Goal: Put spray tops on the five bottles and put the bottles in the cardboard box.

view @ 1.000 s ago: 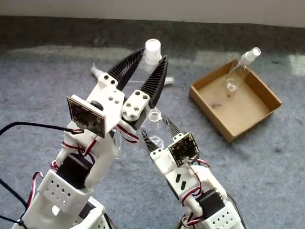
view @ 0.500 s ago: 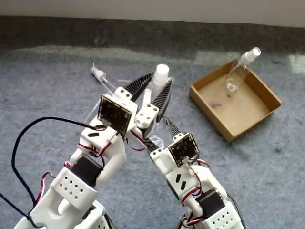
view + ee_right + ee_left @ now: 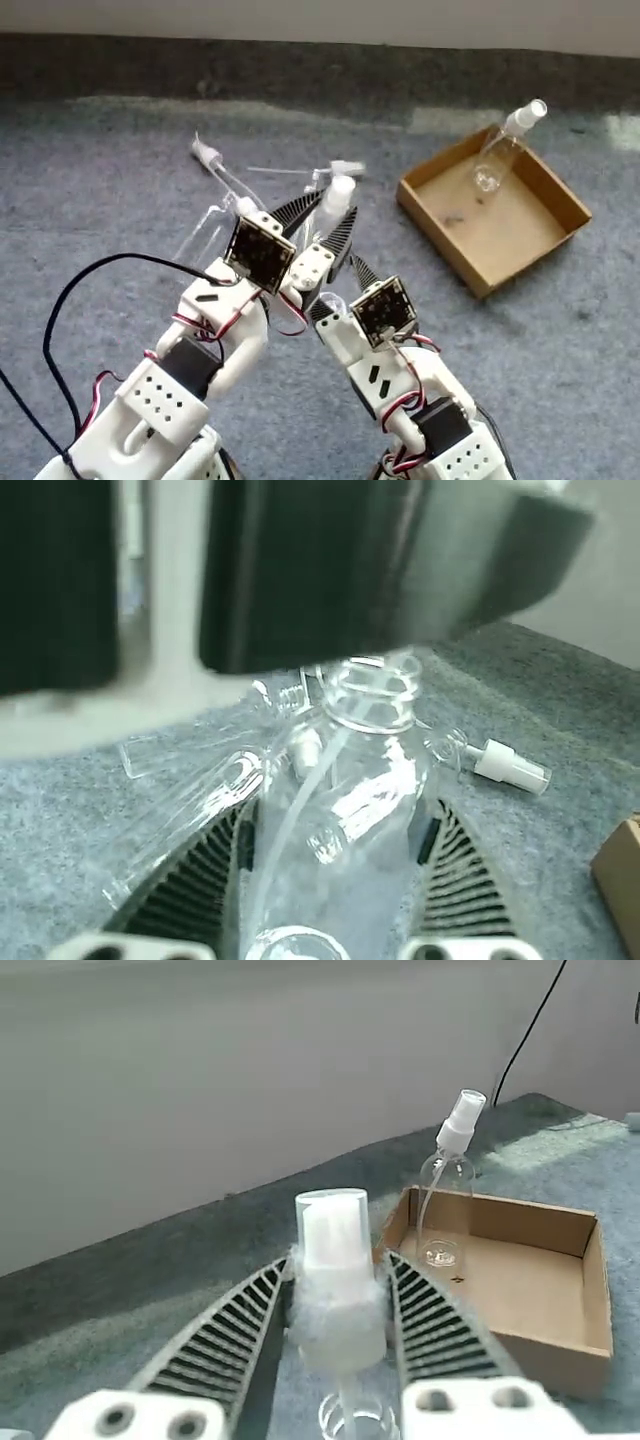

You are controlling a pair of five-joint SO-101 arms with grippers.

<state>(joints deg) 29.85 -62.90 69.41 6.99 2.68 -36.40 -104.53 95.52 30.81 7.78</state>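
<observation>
Left gripper (image 3: 340, 1270): black ribbed fingers on white mounts. Spray top (image 3: 333, 1250): white, under a translucent cap. Right gripper (image 3: 340, 825): black ribbed fingers, white mounts. Bottle (image 3: 345, 780): colourless, transparent. Cardboard box (image 3: 520, 230): plain tan-brown with a few dark specks. Boxed bottle (image 3: 497, 150): clear with a white top. Table covering (image 3: 120, 150): mottled grey. Arm bodies (image 3: 160, 395): white, with red, black and white wiring.

grey carpet (image 3: 90, 180) as work surface; pale wall (image 3: 200, 1080) behind.
</observation>
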